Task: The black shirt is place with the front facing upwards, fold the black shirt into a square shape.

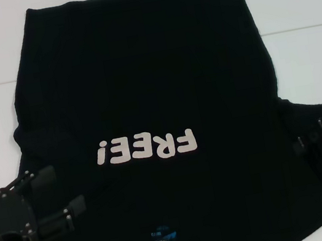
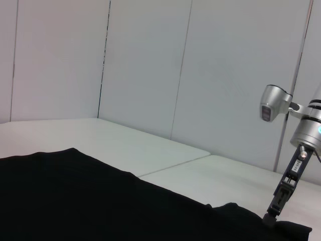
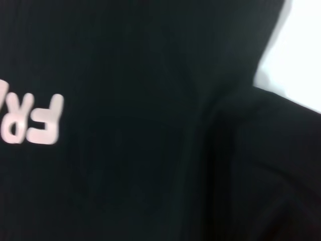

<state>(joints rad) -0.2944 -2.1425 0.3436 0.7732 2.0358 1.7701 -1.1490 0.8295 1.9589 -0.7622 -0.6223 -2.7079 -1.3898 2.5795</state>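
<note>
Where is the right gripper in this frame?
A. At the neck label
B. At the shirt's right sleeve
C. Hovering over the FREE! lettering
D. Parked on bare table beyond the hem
B: in the head view the right gripper sits at the sleeve on the robot's right side of the black shirt, well away from the lettering and the neck label.

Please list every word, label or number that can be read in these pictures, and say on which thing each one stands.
"FREE!" in pale letters, upside down in the head view, on the chest of the black shirt.
Small blue neck label on the shirt: too small to read.
Right gripper: a pale sticker, unreadable.
</note>
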